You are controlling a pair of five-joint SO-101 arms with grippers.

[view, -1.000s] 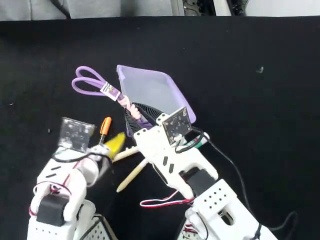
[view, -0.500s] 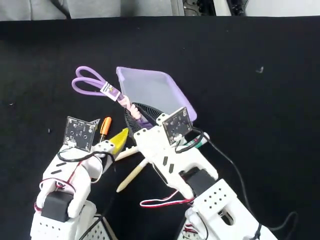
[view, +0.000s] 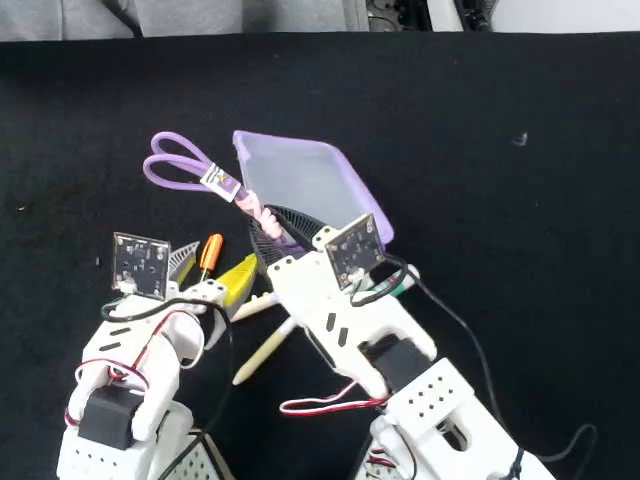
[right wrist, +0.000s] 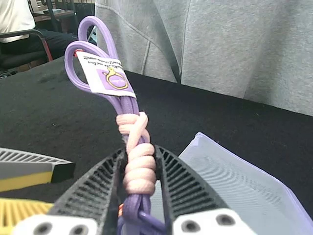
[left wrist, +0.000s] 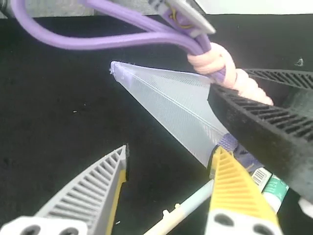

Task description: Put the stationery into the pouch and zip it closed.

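The left gripper [view: 208, 272] holds nothing, its grey and yellow fingers spread wide. A small orange-handled screwdriver [view: 211, 250] lies close to it on the black table [view: 500, 200]. A pale wooden pencil [view: 262, 352] lies between the two arms. The purple cord lanyard [view: 175, 160] (a pink braid is wound round its stem) has its loops up above the table, and the right gripper [right wrist: 139, 152] is clamped tight on that braid. Just beside it lies the flat, translucent lilac pouch [view: 300, 180].
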